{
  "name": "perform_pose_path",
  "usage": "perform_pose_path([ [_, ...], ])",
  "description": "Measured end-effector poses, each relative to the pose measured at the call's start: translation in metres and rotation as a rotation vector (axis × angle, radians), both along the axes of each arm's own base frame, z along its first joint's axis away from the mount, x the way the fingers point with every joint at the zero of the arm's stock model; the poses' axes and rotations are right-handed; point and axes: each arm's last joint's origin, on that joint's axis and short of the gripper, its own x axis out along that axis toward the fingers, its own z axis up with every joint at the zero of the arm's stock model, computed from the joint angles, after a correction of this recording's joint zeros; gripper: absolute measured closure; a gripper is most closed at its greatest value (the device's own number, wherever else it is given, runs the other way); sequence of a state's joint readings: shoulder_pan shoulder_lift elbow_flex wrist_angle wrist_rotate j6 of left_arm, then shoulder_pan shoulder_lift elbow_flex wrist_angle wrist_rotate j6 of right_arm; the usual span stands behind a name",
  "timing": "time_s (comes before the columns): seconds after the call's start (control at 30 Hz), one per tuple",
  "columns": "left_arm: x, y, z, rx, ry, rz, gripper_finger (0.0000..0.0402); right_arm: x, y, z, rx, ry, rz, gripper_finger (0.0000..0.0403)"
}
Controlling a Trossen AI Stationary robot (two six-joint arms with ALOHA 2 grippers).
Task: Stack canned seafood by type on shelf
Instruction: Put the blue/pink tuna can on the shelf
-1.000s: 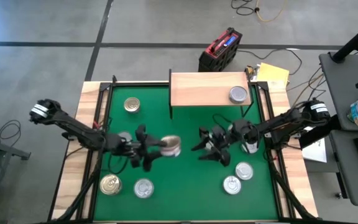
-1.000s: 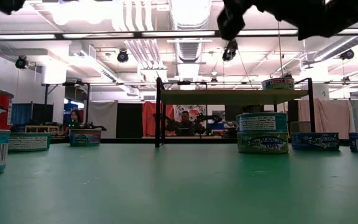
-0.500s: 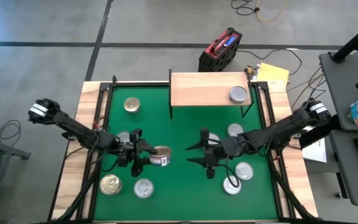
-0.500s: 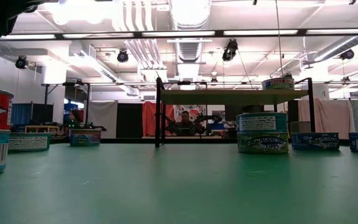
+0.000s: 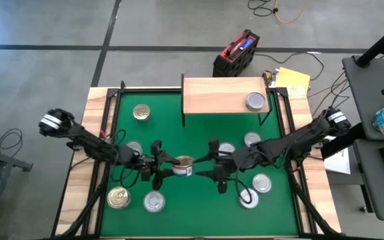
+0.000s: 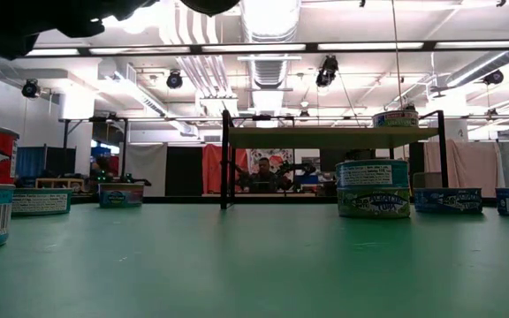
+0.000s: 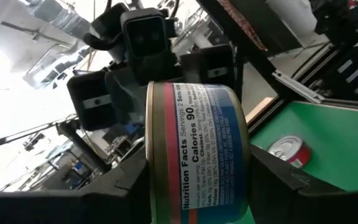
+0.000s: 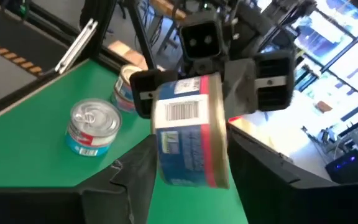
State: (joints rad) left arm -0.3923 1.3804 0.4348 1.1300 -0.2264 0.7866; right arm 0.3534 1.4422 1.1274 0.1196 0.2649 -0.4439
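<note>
A can (image 5: pixel 183 165) with a blue and red label and a gold rim hangs above the middle of the green mat (image 5: pixel 199 213). My left gripper (image 5: pixel 169 167) is shut on it from the left. My right gripper (image 5: pixel 205 167) faces it from the right, open. Its fingers (image 8: pixel 135 183) stand on either side of the same can (image 8: pixel 191 134); I cannot tell whether they touch it. The light-wood shelf (image 5: pixel 219 95) at the far edge carries one silver-topped can (image 5: pixel 256 101). Other cans rest on the mat, among them gold-topped ones (image 5: pixel 141 113) (image 5: pixel 119 197). My left gripper pinches the can between its two fingers, one on each flat end, beside the gold rim (image 7: pixel 149 149) and the opposite end (image 7: pixel 246 155). The fingers come about level from the table's left. The can is tipped on its side, label (image 7: pixel 197 143) toward the wrist, clear of the mat.
Silver-topped cans (image 5: pixel 227 148) stand on the mat at the near left (image 5: pixel 154 201), left of centre (image 5: pixel 133 148), near right (image 5: pixel 249 198) (image 5: pixel 261 183) and below the shelf (image 5: pixel 252 139). The low view shows two cans stacked (image 6: pixel 373 187) near the shelf's black legs (image 6: pixel 226 159).
My left gripper has sunk a little with the can. My right gripper has left the cans at the right, swung toward the table's left and rolled. It now faces the can, with a finger on either side of it.
</note>
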Motion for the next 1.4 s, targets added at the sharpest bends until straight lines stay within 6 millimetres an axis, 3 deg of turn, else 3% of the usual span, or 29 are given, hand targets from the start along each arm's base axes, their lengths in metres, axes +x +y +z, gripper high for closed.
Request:
perform_pose_path([
  [0.43,0.009,-0.003,-0.001,0.010,0.004,-0.004,0.0226,0.015,0.005,-0.007,-0.051,0.074,-0.057,0.0159],
  [1.17,0.010,0.001,0.005,-0.006,-0.034,0.086,0.0226,0.007,-0.001,0.003,-0.034,0.090,-0.098,0.0147],
  [1.4,0.013,-0.001,0.009,0.003,-0.030,0.080,0.0226,0.009,-0.002,0.001,-0.077,0.077,-0.108,0.0162],
])
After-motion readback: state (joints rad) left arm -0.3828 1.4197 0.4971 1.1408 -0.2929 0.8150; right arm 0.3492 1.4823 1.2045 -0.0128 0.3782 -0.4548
